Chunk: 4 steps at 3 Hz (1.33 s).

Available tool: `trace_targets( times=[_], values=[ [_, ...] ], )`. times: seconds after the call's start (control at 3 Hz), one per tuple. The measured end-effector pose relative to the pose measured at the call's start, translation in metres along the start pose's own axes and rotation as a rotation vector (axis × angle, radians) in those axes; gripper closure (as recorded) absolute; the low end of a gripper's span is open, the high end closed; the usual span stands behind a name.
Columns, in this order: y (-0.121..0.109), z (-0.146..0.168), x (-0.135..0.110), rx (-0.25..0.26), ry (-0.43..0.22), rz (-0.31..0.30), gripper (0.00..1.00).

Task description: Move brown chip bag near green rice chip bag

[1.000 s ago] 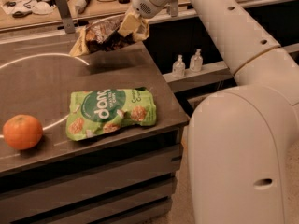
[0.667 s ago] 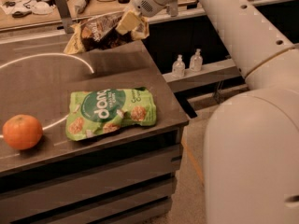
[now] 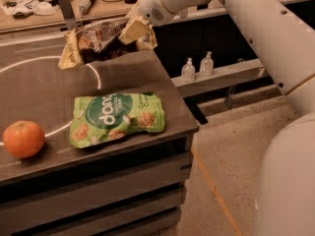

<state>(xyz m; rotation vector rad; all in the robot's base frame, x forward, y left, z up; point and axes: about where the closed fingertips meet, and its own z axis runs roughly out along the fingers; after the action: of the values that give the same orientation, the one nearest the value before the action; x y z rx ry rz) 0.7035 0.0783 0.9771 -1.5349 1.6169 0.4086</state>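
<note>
**Brown chip bag being let go above the table.**
The fingers (image 3: 132,29) of the gripper (image 3: 137,32) are opening at one end of the brown chip bag (image 3: 93,41), which hangs to their left, clear of the table (image 3: 29,90). Below them, toward the near edge, the green rice chip bag (image 3: 115,118) lies flat, with an orange (image 3: 23,138) farther left. The bag is meant to land just beside the green one, not onto it.

Warm, dim light falls from above, leaving a faint sheen on the dark table (image 3: 147,77). The gripper (image 3: 134,31), raised over the table's far side and letting go of the brown chip bag (image 3: 93,41), is well lit, and the orange (image 3: 23,138) casts a soft shadow beneath itself
</note>
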Motion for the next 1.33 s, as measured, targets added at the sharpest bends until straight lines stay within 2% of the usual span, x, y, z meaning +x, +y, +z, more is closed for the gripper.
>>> trace_targets(
  times=[0.67, 1.0, 1.33],
  values=[
    [0.045, -0.005, 0.004, -0.113, 0.012, -0.046, 0.12],
    [0.047, -0.003, 0.004, -0.121, 0.014, -0.047, 0.00],
    [0.047, -0.004, 0.004, -0.118, 0.017, -0.046, 0.00]
  ],
)
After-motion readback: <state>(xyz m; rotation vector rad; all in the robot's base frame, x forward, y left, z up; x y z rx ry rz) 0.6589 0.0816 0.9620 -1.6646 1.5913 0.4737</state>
